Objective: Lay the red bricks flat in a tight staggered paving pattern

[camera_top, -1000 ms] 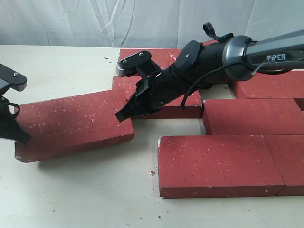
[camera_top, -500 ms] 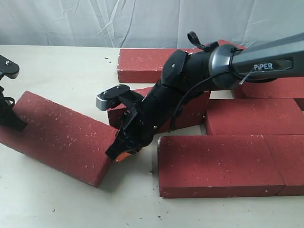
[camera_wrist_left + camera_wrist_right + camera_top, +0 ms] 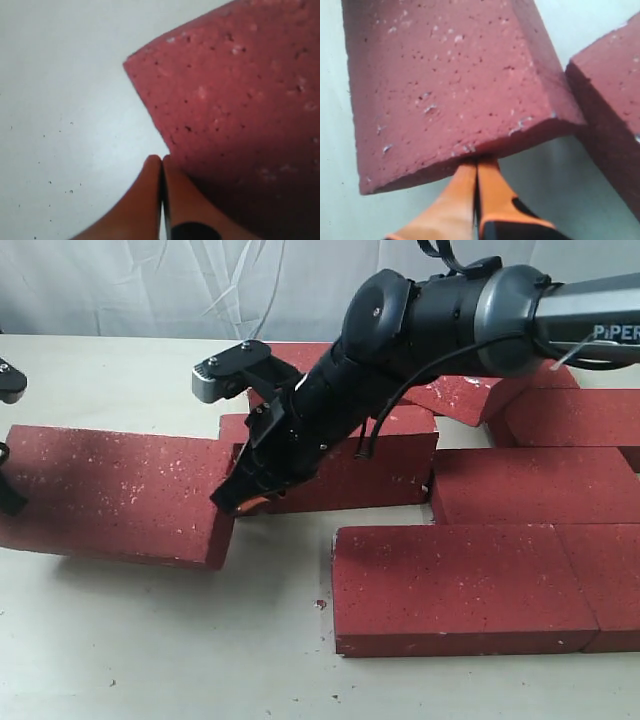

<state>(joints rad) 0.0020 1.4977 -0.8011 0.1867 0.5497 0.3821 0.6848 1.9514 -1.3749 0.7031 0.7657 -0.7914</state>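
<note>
- Currently: loose brick is held up at left off the surface, askew, right end just beside the middle-row brick.
- Right tool closed, tips at that end; left tool closed at the left end.
- Lower it with closed tips, squaring it before closing the gap.

In the exterior view you get bright, even, diffuse light from above: the loose brick casts only a soft shadow on the table along its near edge, and detail stays sharp. In both wrist views expect soft focus. The left gripper fingers and right gripper fingers are blurred, and the brick face darkens into shadow beside the left pair.
</note>
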